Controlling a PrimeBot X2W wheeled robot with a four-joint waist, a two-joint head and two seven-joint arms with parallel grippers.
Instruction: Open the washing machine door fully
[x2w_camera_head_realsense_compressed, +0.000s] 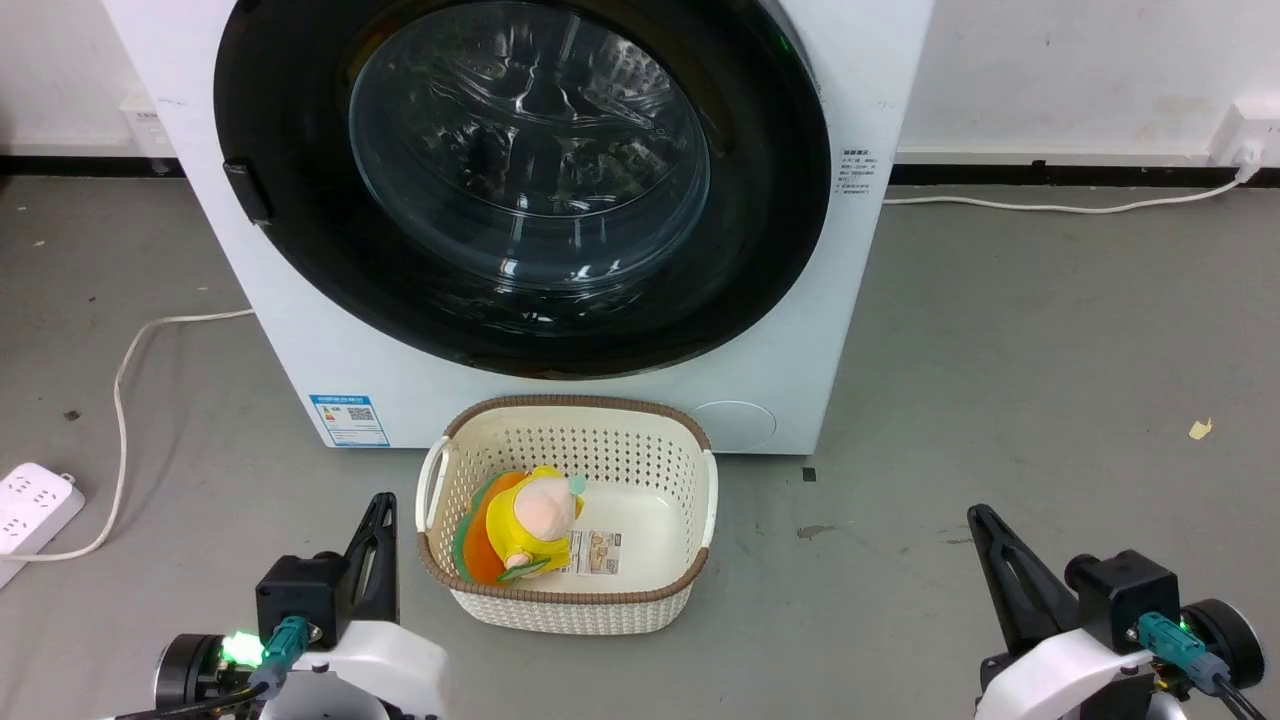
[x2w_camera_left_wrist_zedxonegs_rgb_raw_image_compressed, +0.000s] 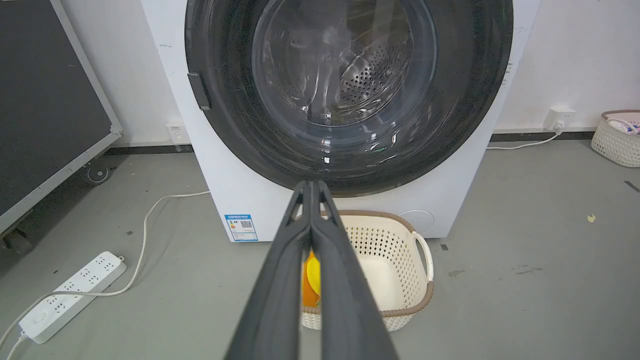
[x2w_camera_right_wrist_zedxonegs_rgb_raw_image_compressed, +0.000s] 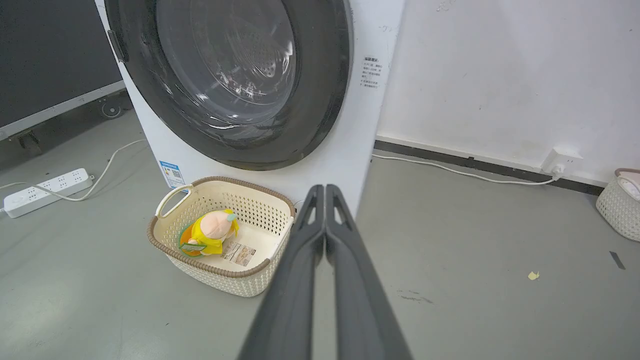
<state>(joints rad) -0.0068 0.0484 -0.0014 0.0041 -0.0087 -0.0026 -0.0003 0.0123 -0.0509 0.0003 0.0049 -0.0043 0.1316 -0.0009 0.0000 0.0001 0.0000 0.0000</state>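
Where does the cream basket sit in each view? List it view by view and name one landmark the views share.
Head view: cream basket at bottom centre, just in front of the washing machine.
Left wrist view: lower centre-right, partly hidden behind the shut left tool.
Right wrist view: lower left.
Shared landmark: the blue label sticker on the machine's lower front, just left of the basket's far rim in every view.

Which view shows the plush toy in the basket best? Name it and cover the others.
The head view: it looks down into the cream basket and shows the yellow plush toy unobstructed. The right wrist view shows it smaller, from the side. In the left wrist view the left gripper hides all but a yellow-orange sliver.
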